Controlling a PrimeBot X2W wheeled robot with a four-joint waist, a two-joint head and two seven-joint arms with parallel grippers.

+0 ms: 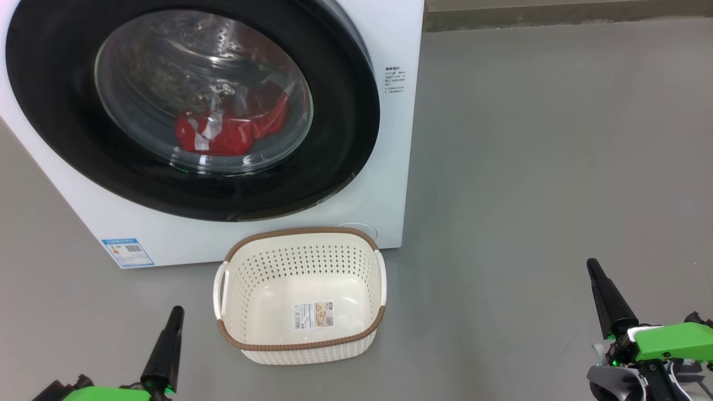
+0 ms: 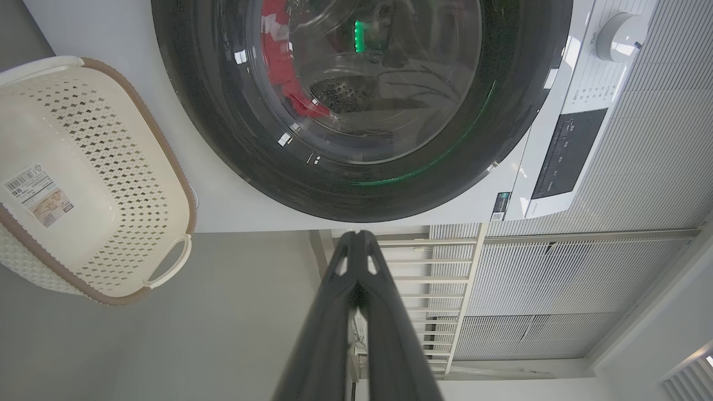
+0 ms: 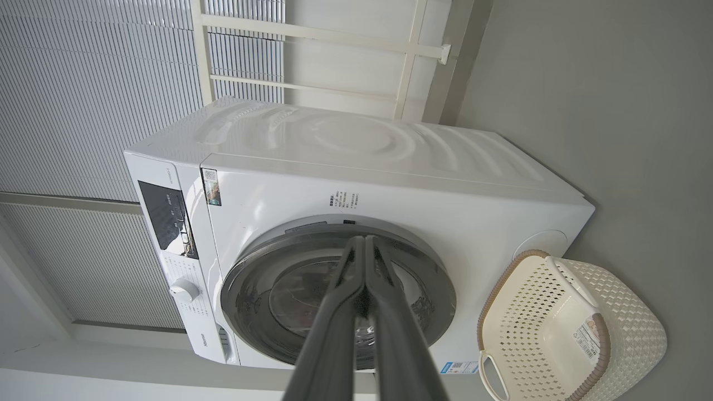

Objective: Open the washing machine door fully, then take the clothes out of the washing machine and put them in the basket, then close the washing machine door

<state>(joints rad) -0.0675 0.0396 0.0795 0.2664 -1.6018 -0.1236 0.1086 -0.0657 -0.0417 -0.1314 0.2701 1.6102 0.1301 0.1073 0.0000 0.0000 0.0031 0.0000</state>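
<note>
L gripper (image 2: 356,236) fingers pressed together, R gripper (image 3: 365,240) same. Both hang low, apart from the basket (image 1: 301,230), which sits on the floor (image 1: 529,167) just in front of the washing machine (image 1: 390,167). Now the washing machine door (image 1: 345,111) — shut, red clothes (image 1: 223,136) inside.

I get bright, even light with soft shadows; glare and a green glint streak the washing machine door (image 2: 362,100), and wrist views bow at their edges.

Smooth matte grey floor (image 1: 535,167), evenly lit, shadows faint. Darker skirting strip (image 1: 557,19) along its far edge. Wall behind: pale ribbed panels (image 3: 83,100) with fine lines, and a white rail frame (image 3: 312,61) beside them.
</note>
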